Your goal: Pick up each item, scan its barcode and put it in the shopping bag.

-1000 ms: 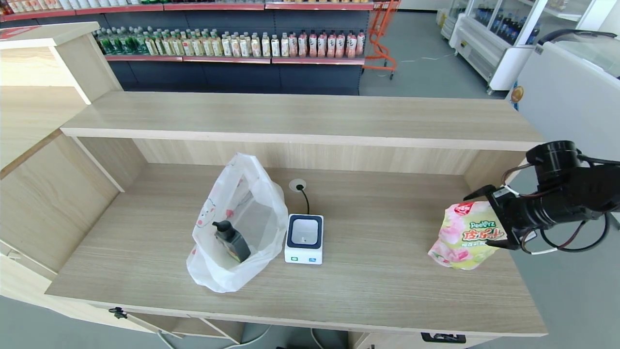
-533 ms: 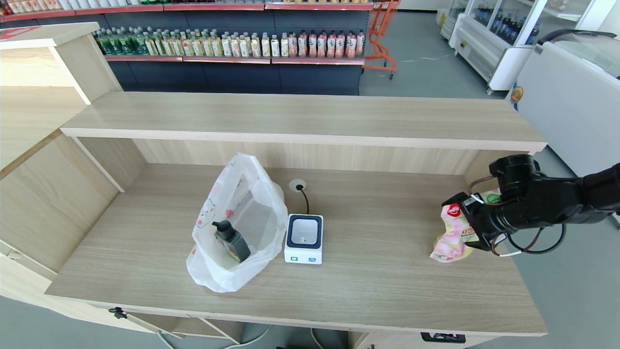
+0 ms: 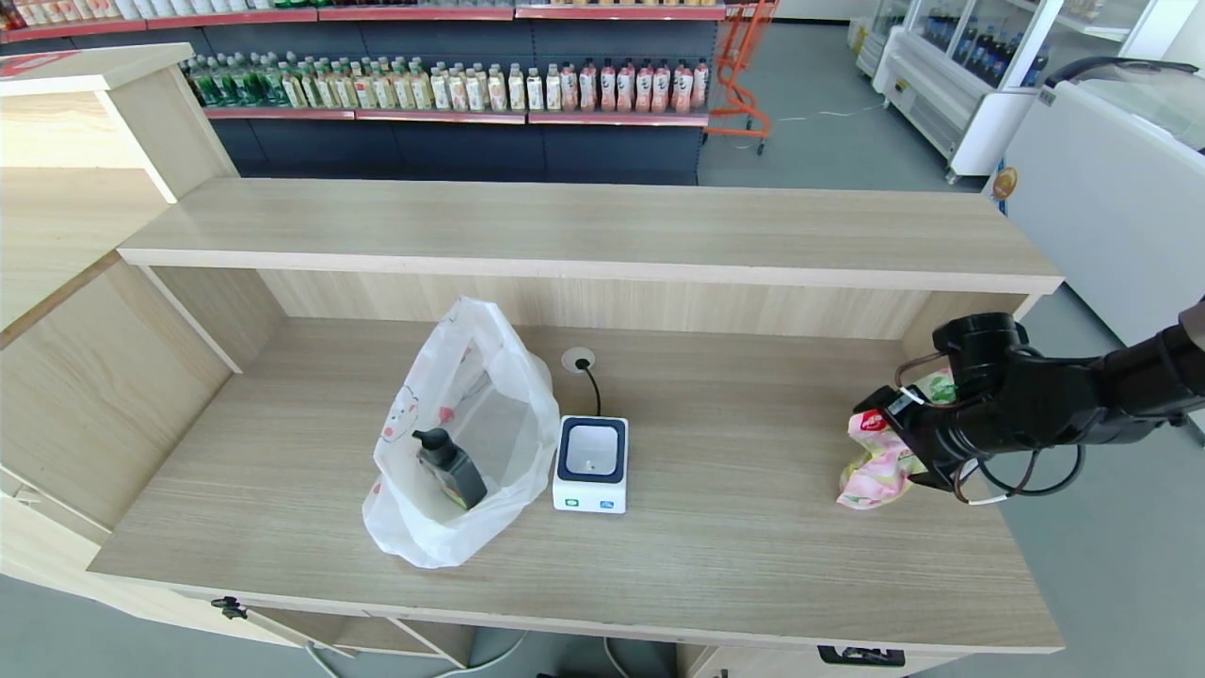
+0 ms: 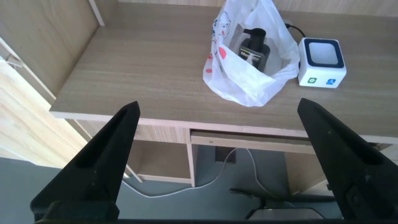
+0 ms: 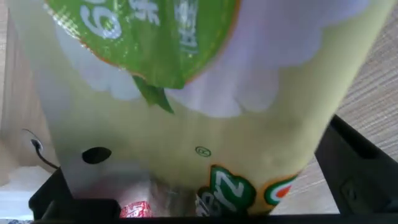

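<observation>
Pouch [image 3: 878, 466] between the right gripper's open fingers, at the counter's [image 3: 734, 537] right end
Within the last second the gripper came down over it and nudged inward; scanner [image 3: 590, 463] well apart, so scanning and the shopping bag [image 3: 466, 414] remain ahead

You see a light wooden desk [image 3: 753, 565] in a shop. Behind it are shelves of bottles [image 3: 452, 87], a grey floor [image 3: 828, 132] and white fridges [image 3: 946, 104].

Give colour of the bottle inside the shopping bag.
Dark, near black bottle, pump top included; head view shows it best.
</observation>
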Robot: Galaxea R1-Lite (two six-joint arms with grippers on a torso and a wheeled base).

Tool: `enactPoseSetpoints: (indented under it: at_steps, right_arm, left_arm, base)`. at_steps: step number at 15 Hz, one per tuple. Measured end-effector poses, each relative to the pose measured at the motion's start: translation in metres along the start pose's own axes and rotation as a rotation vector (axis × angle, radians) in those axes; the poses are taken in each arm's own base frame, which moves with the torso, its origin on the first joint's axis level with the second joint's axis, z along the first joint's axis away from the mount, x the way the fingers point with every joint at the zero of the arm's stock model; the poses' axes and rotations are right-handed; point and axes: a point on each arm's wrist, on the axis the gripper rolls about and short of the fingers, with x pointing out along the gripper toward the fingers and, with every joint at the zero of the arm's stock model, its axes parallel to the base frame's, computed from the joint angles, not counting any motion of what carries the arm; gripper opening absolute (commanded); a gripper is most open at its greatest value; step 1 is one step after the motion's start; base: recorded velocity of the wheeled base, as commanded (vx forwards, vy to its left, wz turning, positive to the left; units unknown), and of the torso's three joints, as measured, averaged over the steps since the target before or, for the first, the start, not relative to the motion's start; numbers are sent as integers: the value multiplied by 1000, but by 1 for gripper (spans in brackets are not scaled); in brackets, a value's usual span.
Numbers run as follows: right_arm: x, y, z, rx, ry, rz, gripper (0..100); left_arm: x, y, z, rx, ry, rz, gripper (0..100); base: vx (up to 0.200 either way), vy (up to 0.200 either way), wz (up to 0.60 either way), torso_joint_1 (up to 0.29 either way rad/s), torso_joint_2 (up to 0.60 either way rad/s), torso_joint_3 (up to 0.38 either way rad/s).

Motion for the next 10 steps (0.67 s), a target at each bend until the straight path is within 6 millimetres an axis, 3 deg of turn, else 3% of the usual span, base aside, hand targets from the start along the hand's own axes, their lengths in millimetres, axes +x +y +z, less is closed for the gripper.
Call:
enactPoseSetpoints:
  at_steps: [7, 10]
  right_arm:
    - [5, -14, -10, -273, 9, -66, 0]
    - [-5, -7, -9, -348, 27, 26, 0]
  left_arm:
    - [0, 0, 0, 0, 0, 0, 100]
    - [0, 0, 0, 0, 0, 0, 100]
  base:
    - [0, 0, 0, 0, 0, 0]
    - [0, 0, 0, 0, 0, 0]
